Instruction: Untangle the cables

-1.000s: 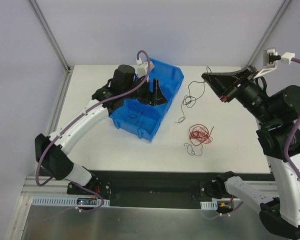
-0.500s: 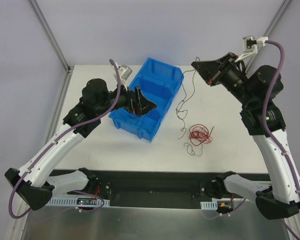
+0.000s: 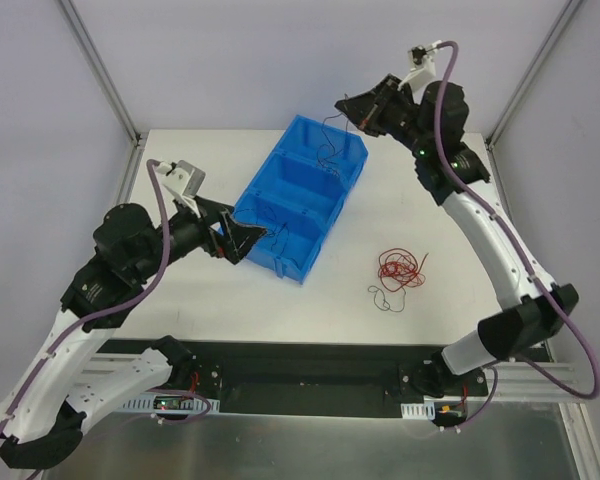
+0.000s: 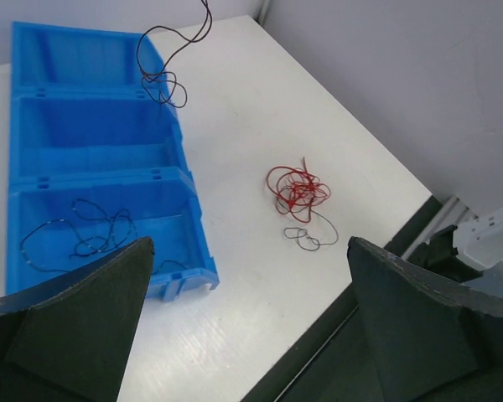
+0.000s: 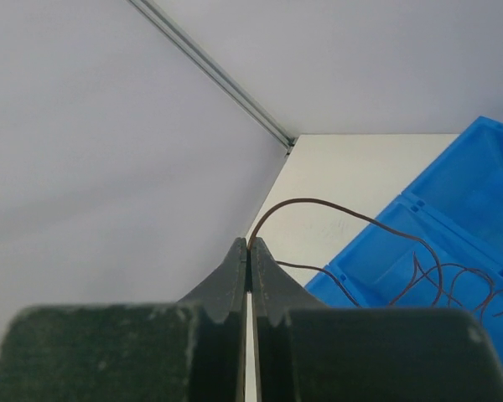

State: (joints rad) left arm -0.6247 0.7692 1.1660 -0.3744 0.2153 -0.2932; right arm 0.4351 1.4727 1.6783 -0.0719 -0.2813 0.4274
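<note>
My right gripper point(image 3: 352, 108) is shut on a thin dark cable point(image 5: 335, 209) partway along. It holds that cable high above the far end of the blue three-compartment bin point(image 3: 280, 262). Two strands hang down, and their curly lower part dangles at the far compartment. Another black cable point(image 4: 75, 234) lies loose in the near compartment. A red tangle point(image 3: 400, 268) lies on the table right of the bin, with a small black loop point(image 3: 383, 298) at its near side. My left gripper point(image 3: 248, 232) hovers open and empty off the bin's near left corner.
The bin point(image 4: 184, 172) lies diagonally in the middle of the white table. Grey enclosure walls with metal corner posts point(image 3: 100, 70) ring the table. A black rail point(image 3: 310, 360) runs along the near edge by the arm bases.
My right gripper swung left and back, carrying its cable off the table to above the bin. My left gripper drew back from over the bin towards the near left and opened wide.
</note>
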